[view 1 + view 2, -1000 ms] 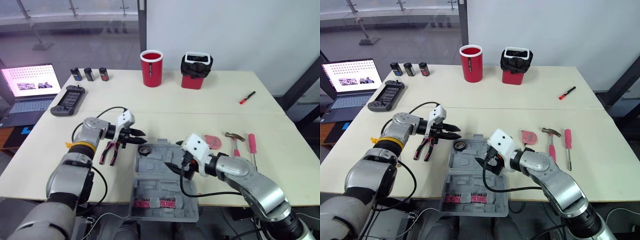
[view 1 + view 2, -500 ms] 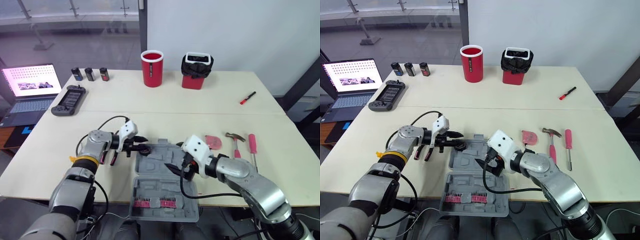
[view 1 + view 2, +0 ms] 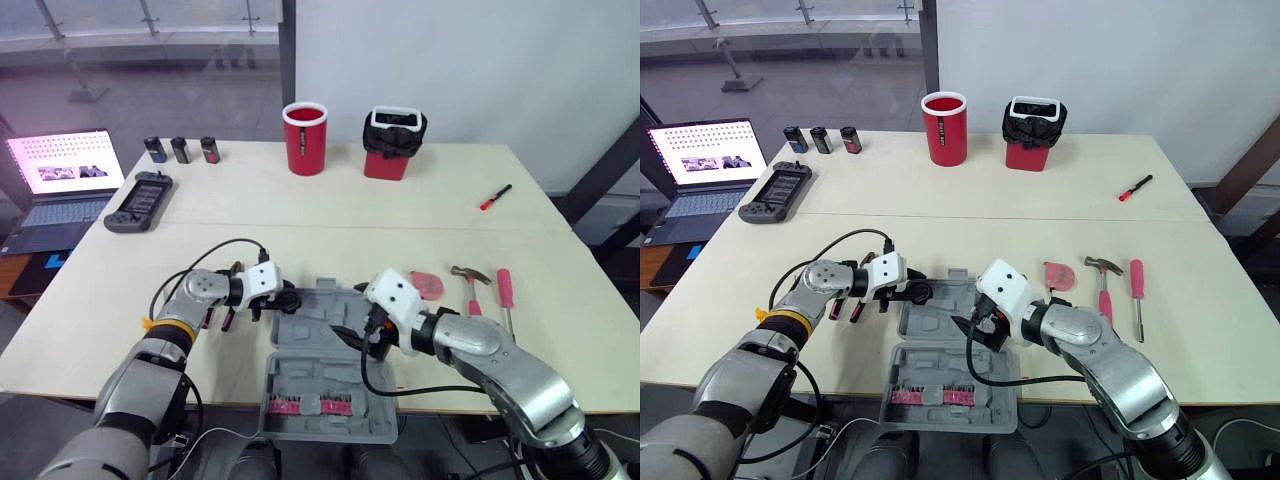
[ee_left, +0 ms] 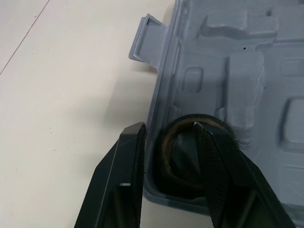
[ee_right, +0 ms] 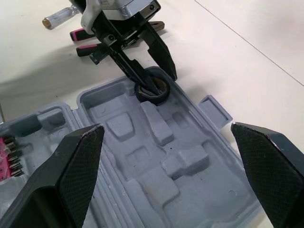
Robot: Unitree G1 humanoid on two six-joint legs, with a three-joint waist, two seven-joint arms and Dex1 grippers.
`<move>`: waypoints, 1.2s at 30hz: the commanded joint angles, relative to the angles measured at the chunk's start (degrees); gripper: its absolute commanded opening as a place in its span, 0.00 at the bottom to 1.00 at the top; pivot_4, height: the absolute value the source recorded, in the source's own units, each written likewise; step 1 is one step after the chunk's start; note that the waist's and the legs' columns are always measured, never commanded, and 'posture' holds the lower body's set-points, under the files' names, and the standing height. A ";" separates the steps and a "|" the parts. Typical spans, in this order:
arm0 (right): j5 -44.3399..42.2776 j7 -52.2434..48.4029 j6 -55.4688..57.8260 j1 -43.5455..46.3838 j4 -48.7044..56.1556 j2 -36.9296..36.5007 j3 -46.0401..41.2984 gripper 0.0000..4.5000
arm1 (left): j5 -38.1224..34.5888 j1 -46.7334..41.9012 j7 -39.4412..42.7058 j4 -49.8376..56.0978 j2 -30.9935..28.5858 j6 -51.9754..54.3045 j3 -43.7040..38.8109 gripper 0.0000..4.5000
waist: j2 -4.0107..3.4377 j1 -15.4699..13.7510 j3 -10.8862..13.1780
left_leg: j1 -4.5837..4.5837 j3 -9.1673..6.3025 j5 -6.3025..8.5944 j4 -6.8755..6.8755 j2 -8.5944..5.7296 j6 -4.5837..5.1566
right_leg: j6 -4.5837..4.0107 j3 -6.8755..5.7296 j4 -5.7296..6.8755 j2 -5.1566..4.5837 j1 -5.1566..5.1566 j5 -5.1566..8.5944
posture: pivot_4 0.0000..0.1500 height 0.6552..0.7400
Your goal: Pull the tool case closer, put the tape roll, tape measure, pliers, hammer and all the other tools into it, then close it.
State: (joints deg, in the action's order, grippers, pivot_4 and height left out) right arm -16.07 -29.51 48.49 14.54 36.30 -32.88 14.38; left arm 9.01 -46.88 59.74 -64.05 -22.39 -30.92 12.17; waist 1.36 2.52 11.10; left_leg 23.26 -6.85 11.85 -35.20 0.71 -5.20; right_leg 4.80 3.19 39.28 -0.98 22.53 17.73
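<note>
The tool case (image 3: 312,358) lies open at lower centre of the left eye view, with the tape roll (image 5: 160,94) seated flat, core upward, in its upper-left corner pocket. The left gripper (image 4: 168,126) is set directly on that corner and is the nearer of the two. Its fingers (image 4: 128,161) are parted by a moderate gap, and a firm hold is not evident. The left wrist view shows one finger outside the case wall and the other over the roll's ring, so both wall and ring sit in the gap. The right wrist view shows the same gripper from the opposite side, with one finger tip lowered into the roll's core and the other outside the ring. A straight lift is judged sufficient to clear the fingers, since the roll is already within the case. The right gripper (image 3: 971,330) is held above the case's middle, its fingers spread wide and empty. The pliers (image 3: 214,318) lie on the table (image 3: 90,320) just left of the left gripper. The tape measure (image 3: 427,283), hammer (image 3: 468,286) and screwdriver (image 3: 504,290) lie right of the case, nearer the right arm.
</note>
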 commanded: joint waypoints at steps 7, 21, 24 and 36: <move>-0.18 -0.44 -0.49 0.56 2.44 -0.32 -1.43 1.00 | -7.00 -1.84 6.72 1.32 0.64 7.03 -5.20 0.38 | 0.00 -0.01 0.00 | 0.03 0.00 0.00 0.01 0.00 0.00 | 0.00 -0.01 0.00 0.01 0.03 0.00 | 1.00 0.98; -0.20 -1.00 -0.70 0.01 2.57 -0.78 -2.19 1.00 | -14.79 -1.96 12.45 7.36 -1.98 20.09 -10.96 0.38 | 0.01 0.00 0.01 | 0.06 0.00 0.00 0.01 0.01 0.00 | 0.00 0.00 -0.01 0.00 0.06 0.00 | 1.00 0.98; -1.03 -1.36 -0.68 -2.38 3.34 -2.39 -6.63 1.00 | -16.89 -2.03 13.26 10.50 -5.68 25.89 -13.44 0.38 | 0.01 0.08 0.02 | 0.07 0.00 0.00 0.03 0.02 0.00 | 0.00 0.00 -0.01 0.02 0.10 0.00 | 1.00 0.98; -1.48 -7.70 -11.12 -28.03 -4.52 -9.42 -43.52 1.00 | -18.06 24.18 15.48 21.74 -35.68 31.41 -22.86 0.49 | -0.09 0.65 0.07 | 0.03 0.13 0.05 0.24 0.10 0.06 | -0.04 0.10 -0.07 0.00 0.16 0.02 | 1.00 0.98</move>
State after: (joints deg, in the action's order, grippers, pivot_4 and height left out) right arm -18.08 -36.13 40.29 -13.70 30.97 -41.57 -25.71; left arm -8.97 -23.31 76.00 -43.59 -56.79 2.44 -8.34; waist 1.27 3.17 11.18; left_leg 23.29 -6.70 11.90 -34.95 0.81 -5.14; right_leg 4.75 3.29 39.20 -1.00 22.70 17.76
